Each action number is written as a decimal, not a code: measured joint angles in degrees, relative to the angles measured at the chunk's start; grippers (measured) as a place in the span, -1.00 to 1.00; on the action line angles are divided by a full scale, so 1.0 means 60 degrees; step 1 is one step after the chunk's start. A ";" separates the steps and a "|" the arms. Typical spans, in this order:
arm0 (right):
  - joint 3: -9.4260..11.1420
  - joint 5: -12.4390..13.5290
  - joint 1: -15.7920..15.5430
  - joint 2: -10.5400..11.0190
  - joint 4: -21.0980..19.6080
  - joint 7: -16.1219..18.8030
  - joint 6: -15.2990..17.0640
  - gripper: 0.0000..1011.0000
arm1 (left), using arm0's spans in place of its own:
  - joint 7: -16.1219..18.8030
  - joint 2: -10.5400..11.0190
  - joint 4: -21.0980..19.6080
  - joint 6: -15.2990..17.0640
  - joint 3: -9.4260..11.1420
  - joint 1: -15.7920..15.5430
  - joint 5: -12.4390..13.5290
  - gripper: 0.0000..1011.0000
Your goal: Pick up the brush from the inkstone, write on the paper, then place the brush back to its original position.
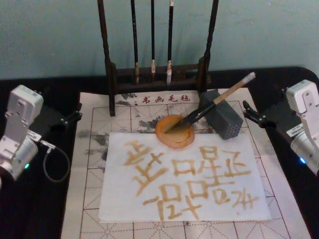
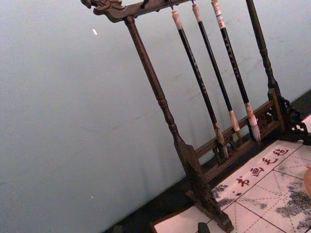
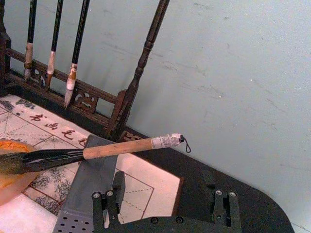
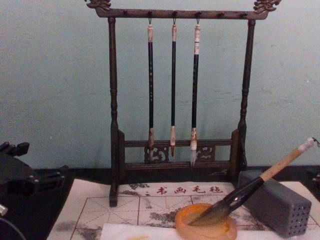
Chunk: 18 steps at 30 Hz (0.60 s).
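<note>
Brush (image 1: pixel 214 103) is lying aslant, its bushy tip sitting in the inkstone (image 1: pixel 175 133) and its handle leaning across the grey block (image 1: pixel 223 118), with the whitish end jutting past the block toward the back right.

Inkstone is overlapping the paper's (image 1: pixel 184 177) back edge. Paper is carrying tan brushed characters, not legible.

Felt mat (image 1: pixel 89 149) is showing bare gridded margins on both sides of the paper. Red characters 书画毛毡 are running along its back edge.

Brush stand (image 1: pixel 159 74) is closing off the rear, with three thin brushes (image 4: pixel 173 90) hanging.

Right gripper (image 1: pixel 247 112) is waiting at the mat's right back corner, jaws spread wide and holding nothing, apart from the brush.

Left gripper (image 1: pixel 76 115) is idling at the mat's left edge; its jaws are spread wide and empty.
</note>
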 joint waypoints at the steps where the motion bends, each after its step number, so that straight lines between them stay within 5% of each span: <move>1: 0.0000 0.0000 0.0000 -0.0001 0.0000 -0.0001 0.0000 0.98 | 0.0000 0.0000 0.0000 0.0000 -0.0001 0.0000 0.0000 0.98; 18: 0.0001 0.0001 0.0000 -0.0001 0.0000 -0.0002 0.0000 0.98 | 0.0001 0.0000 0.0000 0.0000 0.0000 0.0001 0.0000 0.98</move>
